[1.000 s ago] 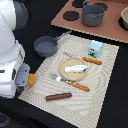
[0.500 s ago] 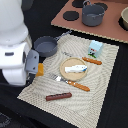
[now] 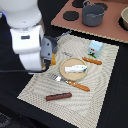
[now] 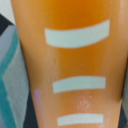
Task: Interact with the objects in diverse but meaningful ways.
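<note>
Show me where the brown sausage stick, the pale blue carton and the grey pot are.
brown sausage stick [image 3: 58, 96], exterior view, its middle.
pale blue carton [image 3: 95, 47], exterior view, front face.
grey pot [image 3: 93, 14], exterior view, side wall.

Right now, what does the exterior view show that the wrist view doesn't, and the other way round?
Only the exterior view shows the layout: the striped placemat with a round plate, a white tube on it, a brown sausage stick, a pale blue carton and a grey pot on the brown board beyond. Only the wrist view shows a close orange surface with three pale stripes filling the picture. Both seem to share that orange thing, a sliver of which peeks out beside the arm, though the fingers are hidden in the wrist view.
</note>
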